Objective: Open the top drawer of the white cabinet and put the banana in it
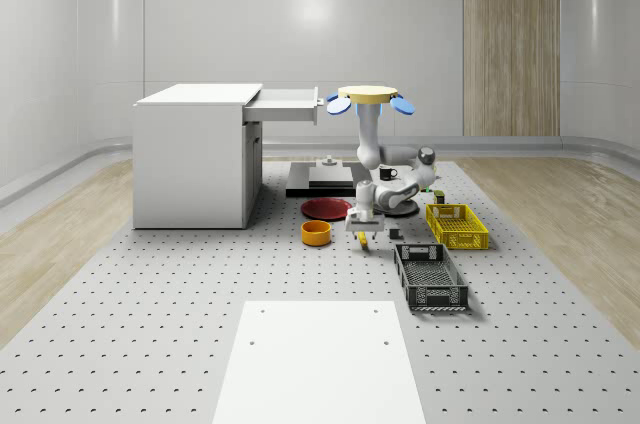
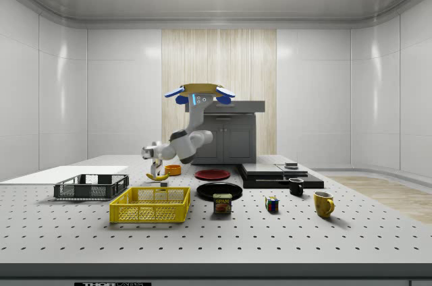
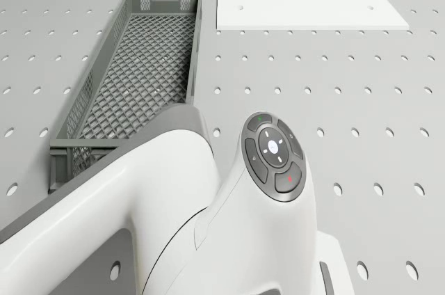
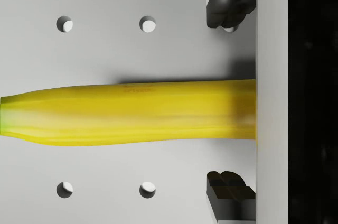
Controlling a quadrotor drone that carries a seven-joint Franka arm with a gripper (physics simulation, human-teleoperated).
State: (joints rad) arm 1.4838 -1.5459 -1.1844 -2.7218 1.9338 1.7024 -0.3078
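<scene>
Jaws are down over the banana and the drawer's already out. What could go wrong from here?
1. The jaws stand open on either side of the banana, which lies flat on the table; closing slightly high may let the long fruit slip out.
2. The orange bowl and red plate sit close by; a swinging lift might clip them.
3. The open top drawer sits about level with the hovering drone; the carry could strike it.

Drone [image 1: 367,96] hovering high, arm [image 1: 371,144] hanging beneath and folded at the elbow, wrist aimed straight down, gripper [image 1: 365,235] low, its 2 fingers [image 4: 227,2] spread wide apart.
</scene>
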